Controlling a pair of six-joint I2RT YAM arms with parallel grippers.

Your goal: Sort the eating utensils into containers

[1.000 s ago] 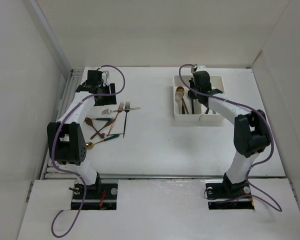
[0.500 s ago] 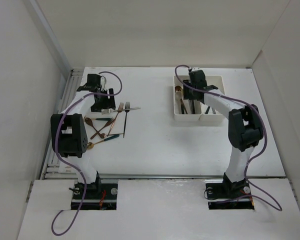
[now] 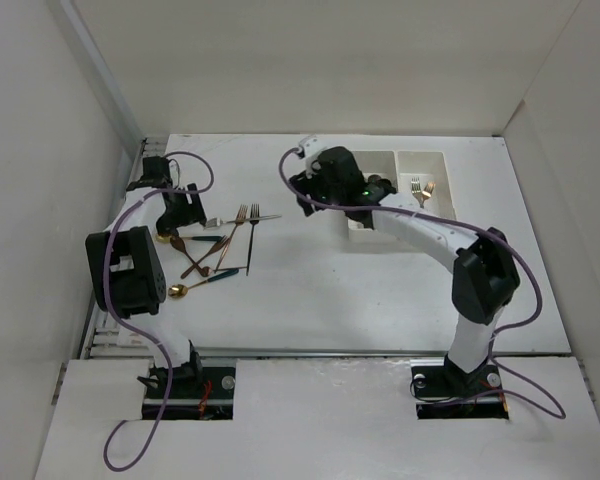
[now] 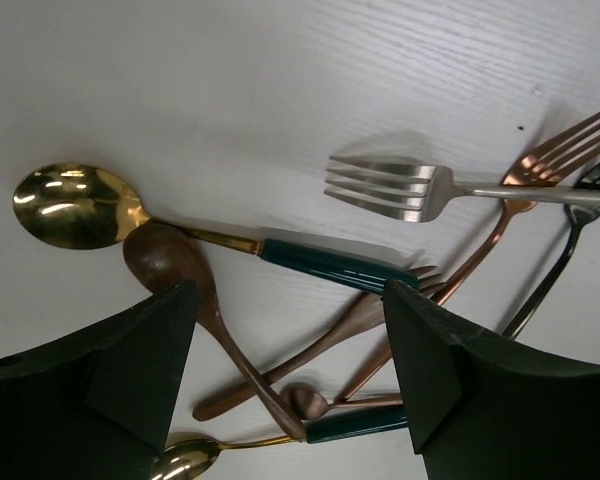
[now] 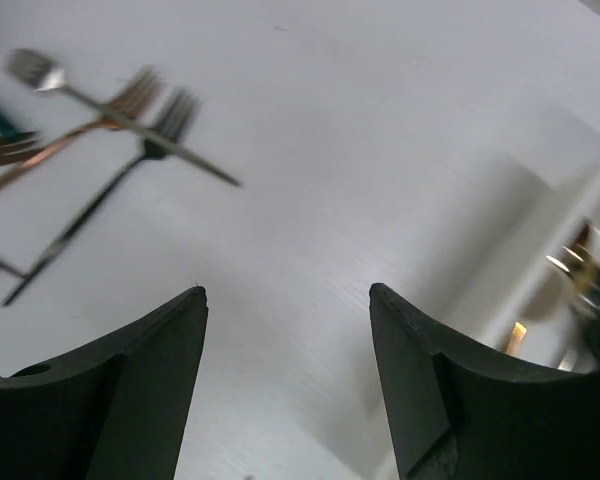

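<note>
utensils [image 3: 212,245] are seen heaped in a loose, crossed pile on the left of a white table [image 3: 310,300], well apart from two joined white bins [image 3: 446,170] toward the far right. in the pile, a gold spoon with a green handle [image 4: 70,205] is overlapped by a brown spoon [image 4: 165,262]. a silver fork [image 4: 390,188], a copper fork [image 4: 540,165] and a black fork [image 4: 580,215] are fanned out beside them. the left gripper [image 3: 175,212] is held low over the pile's left end, its jaws spread wide with nothing clamped. the brown spoon's handle and a green handle are framed between the fingers [image 4: 140,370]. the right gripper [image 3: 308,195] is held over bare table between the pile and the bins, its jaws parted and empty. a few forks [image 3: 420,187] are seen lying in the right-hand bin. the left-hand bin is mostly hidden by the right arm.
</note>
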